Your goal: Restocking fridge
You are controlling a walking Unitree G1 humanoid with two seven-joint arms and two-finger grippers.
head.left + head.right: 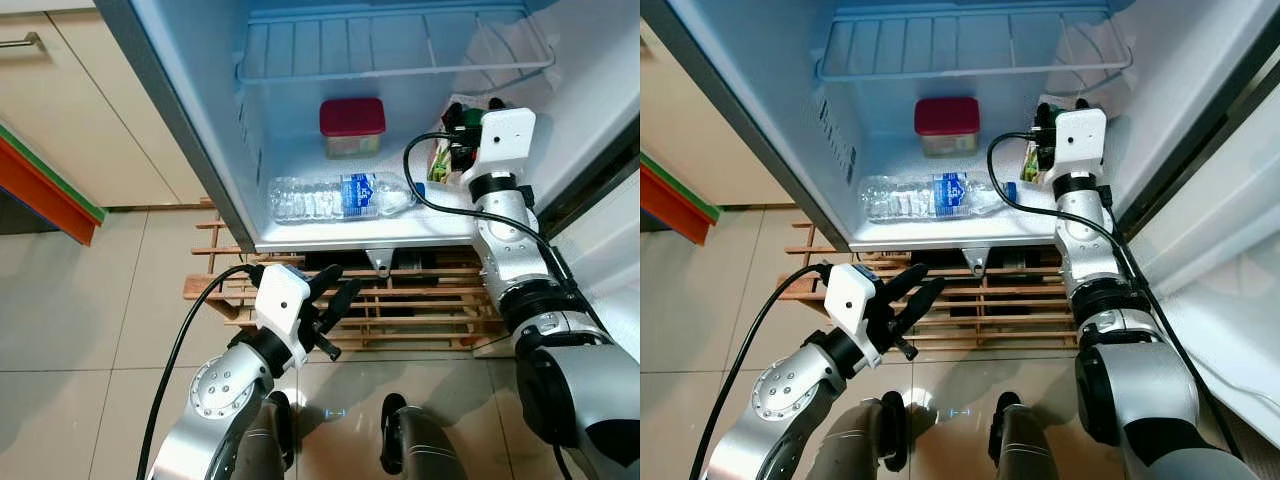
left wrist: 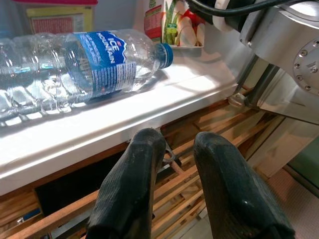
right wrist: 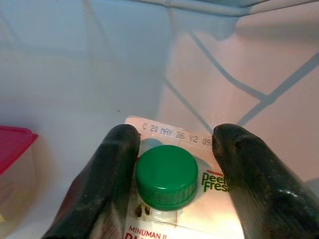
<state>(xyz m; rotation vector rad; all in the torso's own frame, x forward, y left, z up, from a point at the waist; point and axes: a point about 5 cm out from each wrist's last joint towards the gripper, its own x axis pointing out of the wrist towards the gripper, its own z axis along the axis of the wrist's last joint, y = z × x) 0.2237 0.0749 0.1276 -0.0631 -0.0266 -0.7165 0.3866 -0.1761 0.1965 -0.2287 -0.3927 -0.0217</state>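
Left gripper (image 1: 335, 290) low over the wooden pallet (image 1: 420, 300), fingers slightly parted, nothing held. Water bottle (image 1: 340, 197) lies on its side on the fridge floor (image 1: 330, 232). Right gripper (image 3: 172, 164) inside fridge, fingers straddling green-capped juice carton (image 3: 174, 199), contact unclear. Red-lidded container (image 1: 352, 127) at back.

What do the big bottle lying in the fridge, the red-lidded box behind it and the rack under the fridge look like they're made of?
The bottle looks like thin clear plastic: see-through ribbed walls, a glossy blue label and a blue screw cap. The box seems to be translucent plastic with an opaque dark red lid, probably plastic too. The rack looks like bare, unpainted wood: pale brown slats laid in a grid.
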